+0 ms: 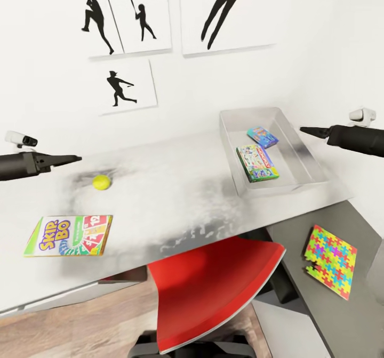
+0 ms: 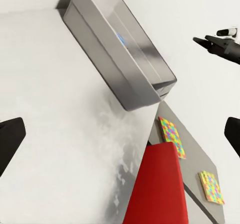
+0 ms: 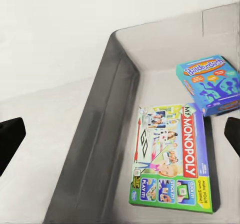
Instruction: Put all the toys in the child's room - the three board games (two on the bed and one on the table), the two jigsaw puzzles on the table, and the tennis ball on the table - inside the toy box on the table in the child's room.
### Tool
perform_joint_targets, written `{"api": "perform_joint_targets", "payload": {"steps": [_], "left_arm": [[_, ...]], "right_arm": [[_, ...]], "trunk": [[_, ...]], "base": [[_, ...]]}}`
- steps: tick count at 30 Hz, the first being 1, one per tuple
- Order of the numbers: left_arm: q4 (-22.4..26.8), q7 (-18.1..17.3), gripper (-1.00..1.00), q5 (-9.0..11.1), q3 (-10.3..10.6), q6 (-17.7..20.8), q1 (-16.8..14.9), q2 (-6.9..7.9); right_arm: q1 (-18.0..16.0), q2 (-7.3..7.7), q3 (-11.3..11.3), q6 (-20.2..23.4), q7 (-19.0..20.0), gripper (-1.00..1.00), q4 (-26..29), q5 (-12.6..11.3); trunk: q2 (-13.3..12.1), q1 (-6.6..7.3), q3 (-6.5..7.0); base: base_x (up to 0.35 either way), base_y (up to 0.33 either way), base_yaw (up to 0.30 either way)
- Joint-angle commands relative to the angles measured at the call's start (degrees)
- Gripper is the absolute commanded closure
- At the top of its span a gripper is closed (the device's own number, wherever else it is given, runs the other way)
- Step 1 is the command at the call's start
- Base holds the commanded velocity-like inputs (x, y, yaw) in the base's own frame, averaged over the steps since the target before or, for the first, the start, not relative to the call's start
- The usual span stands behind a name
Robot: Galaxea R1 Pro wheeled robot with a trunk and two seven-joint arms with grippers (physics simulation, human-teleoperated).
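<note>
On the table [image 1: 176, 187] stands the grey toy box [image 1: 306, 158]. Two board games lie inside it, a blue one [image 1: 262, 136] and a green-edged one [image 1: 257, 163]. The right wrist view shows the same blue game [image 3: 212, 84] and green-edged game [image 3: 172, 159] under my open right gripper [image 3: 120, 136]. The SKIP-BO game [image 1: 69, 235] lies near the table's front left, and the tennis ball [image 1: 101, 182] rests behind it. My left gripper [image 1: 77, 159] hovers open just left of and above the ball. My right gripper [image 1: 303, 130] hangs over the box's right rim. Two jigsaw puzzles lie on the dark lower section. The left wrist view takes in two puzzles [image 2: 172, 136] [image 2: 211, 186].
A red chair [image 1: 213, 289] is tucked under the table's front edge, between the pale top and the dark grey lower section [image 1: 341, 225]. A white wall with silhouette posters [image 1: 128, 83] closes off the back of the table. Wooden floor [image 1: 74, 331] lies at the front left.
</note>
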State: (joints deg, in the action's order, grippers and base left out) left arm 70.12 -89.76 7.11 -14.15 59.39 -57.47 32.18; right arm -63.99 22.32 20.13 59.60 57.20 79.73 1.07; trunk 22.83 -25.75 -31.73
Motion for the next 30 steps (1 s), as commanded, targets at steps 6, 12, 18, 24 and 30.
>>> {"api": "perform_joint_targets", "payload": {"steps": [6,12,18,24,30], "left_arm": [[-2.7,-0.2,-1.0,0.0,0.0,0.6,0.1,2.27],[-4.6,-0.2,-1.0,0.0,0.0,0.6,0.1,4.17],[-5.3,-0.2,-1.0,0.0,0.0,0.6,0.1,5.33],[-6.2,-0.2,-1.0,0.0,0.0,0.6,0.1,5.94],[-7.2,-0.2,-1.0,0.0,0.0,0.6,0.1,6.04]], "right_arm": [[4.7,0.0,3.4,0.4,3.6,-1.0,2.0,-0.8],[7.2,-0.06,5.7,0.4,7.0,-1.0,3.0,-1.2],[8.2,-0.44,6.3,0.4,8.2,-1.0,3.4,-1.3],[8.6,-1.02,5.8,0.4,8.6,-1.0,3.5,-1.3],[8.7,-2.07,4.1,0.4,8.7,-1.0,3.6,-1.3]], "trunk": [[0.1,-0.04,0.45],[0.1,-0.04,0.96],[0.1,-0.04,1.46],[0.1,-0.04,1.96],[0.1,-0.04,2.46]], "base": [[0.0,0.0,-0.166],[0.0,0.0,-0.183],[0.0,0.0,-0.188],[-0.093,0.035,-0.193],[-0.151,0.086,-0.19]]}}
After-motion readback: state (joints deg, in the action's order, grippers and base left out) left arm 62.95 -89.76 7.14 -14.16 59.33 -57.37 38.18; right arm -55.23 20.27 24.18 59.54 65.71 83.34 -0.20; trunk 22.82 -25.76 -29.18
